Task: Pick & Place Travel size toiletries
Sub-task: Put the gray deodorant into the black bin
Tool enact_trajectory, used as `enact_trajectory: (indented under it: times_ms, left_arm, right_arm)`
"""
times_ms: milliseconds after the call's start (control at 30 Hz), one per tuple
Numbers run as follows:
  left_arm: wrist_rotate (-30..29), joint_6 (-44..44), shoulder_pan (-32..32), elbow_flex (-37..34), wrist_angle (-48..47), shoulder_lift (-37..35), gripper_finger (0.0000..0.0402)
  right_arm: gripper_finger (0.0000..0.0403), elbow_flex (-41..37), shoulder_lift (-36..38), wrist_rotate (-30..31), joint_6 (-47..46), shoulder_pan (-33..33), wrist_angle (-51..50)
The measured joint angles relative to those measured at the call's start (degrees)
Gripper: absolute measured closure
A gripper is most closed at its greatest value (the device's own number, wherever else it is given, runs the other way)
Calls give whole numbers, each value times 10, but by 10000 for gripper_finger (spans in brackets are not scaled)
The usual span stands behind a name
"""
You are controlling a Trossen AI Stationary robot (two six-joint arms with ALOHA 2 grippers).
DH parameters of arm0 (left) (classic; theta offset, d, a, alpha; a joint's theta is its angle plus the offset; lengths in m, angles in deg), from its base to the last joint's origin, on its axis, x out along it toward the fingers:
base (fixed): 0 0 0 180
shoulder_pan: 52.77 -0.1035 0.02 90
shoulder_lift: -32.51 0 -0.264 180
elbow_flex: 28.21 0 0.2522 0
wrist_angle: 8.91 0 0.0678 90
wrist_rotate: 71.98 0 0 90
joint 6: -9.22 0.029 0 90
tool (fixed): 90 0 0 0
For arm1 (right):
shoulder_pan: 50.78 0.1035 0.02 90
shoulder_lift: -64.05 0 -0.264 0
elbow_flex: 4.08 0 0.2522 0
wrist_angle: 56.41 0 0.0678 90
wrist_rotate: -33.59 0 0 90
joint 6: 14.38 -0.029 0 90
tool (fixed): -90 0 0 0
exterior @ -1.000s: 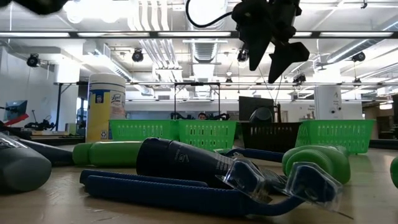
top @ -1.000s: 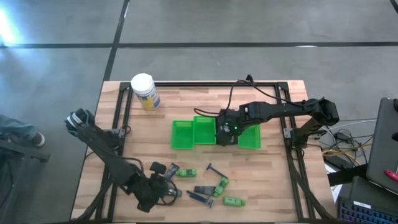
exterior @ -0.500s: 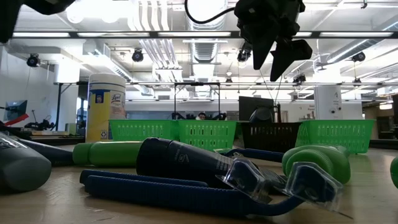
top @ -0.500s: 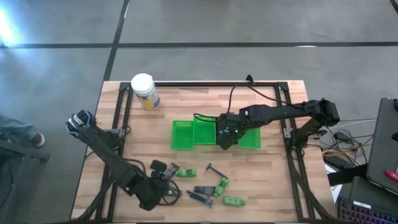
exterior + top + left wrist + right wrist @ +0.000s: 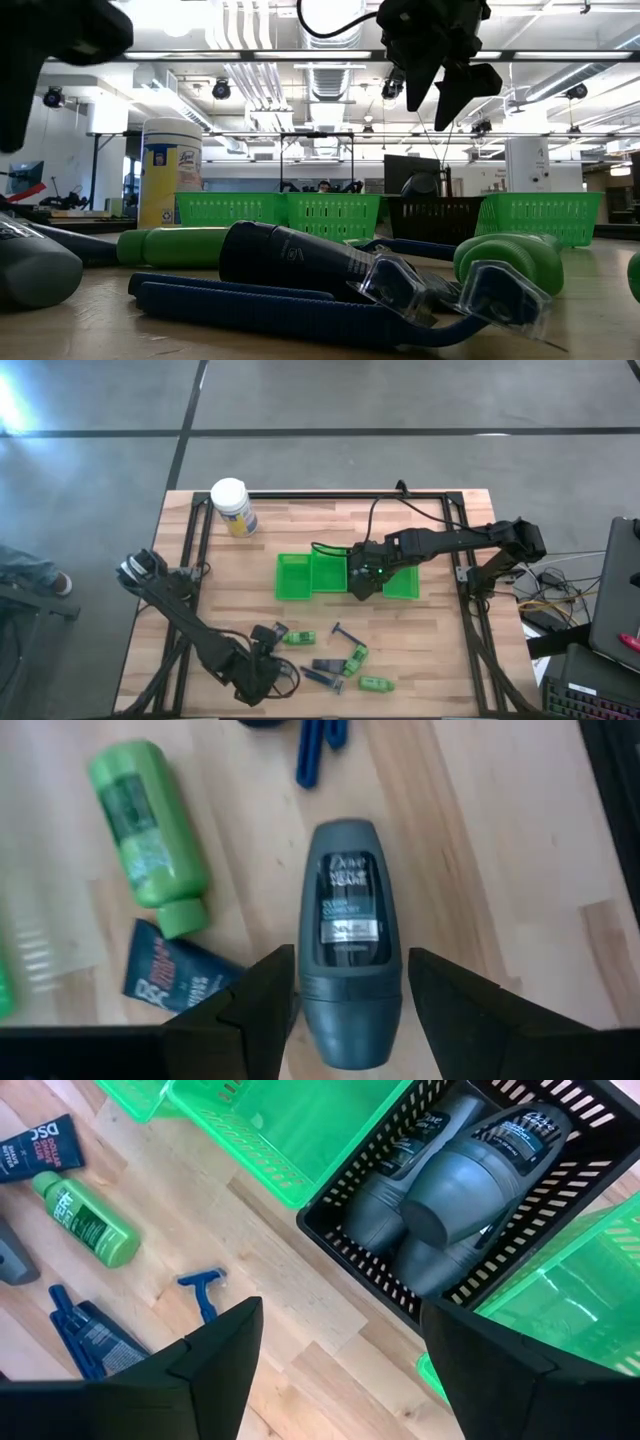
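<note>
Your left gripper point(image 5: 345, 995) hovers over the near part of the table with its fingers point(image 5: 262, 1005) spread apart, and a dark grey Dove roll-on point(image 5: 345, 930) lies on the wood between them — its rounded cap end sits in the gap while the body runs out ahead of the tips, and the wrist view does not let you tell whether either finger touches it. Just off one finger lies a bright green bottle point(image 5: 148, 835), with a flat dark sachet point(image 5: 170, 982) beside that finger's tip; past the far end of the roll-on, blue razor handles point(image 5: 318, 745) poke into view. In the high view this gripper point(image 5: 262, 672) is at the left end of the scattered toiletries. Your right gripper point(image 5: 335, 1355) hangs in the air with its fingers point(image 5: 215, 1345) wide apart and nothing between them. Ahead of the tips sits a black basket point(image 5: 350, 1270) holding several dark grey roll-ons point(image 5: 470, 1180), with a green bin point(image 5: 290, 1130) touching one side of it and another green bin point(image 5: 590, 1270) on the other. Out beyond one finger, on the bare wood, lie a blue razor point(image 5: 205, 1290), a small green bottle point(image 5: 85, 1225) and a dark tube point(image 5: 100, 1342). From above, the right gripper point(image 5: 362, 578) is over the row of bins — well apart from the loose items nearer the front edge.
</note>
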Motion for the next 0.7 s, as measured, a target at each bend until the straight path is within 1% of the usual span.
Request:
enact_trajectory:
  times_ms: [333,467,567,633,700]
  left_arm:
    - [18,-23,1,3,-7,3,196]
    - [11,-16,1,0,-10,12,165]
    - [-12,-1,1,1,-13,12,132]
    - [-12,-1,1,1,-13,12,114]
    - [1,-1,1,1,-13,12,103]
  right_arm:
    - [100,0,0,0,0,0,0]
    - [90,0,0,0,0,0,0]
    - [85,-1,0,0,0,0,0]
    - [82,-1,0,0,0,0,0]
    - [80,-2,0,0,0,0,0]
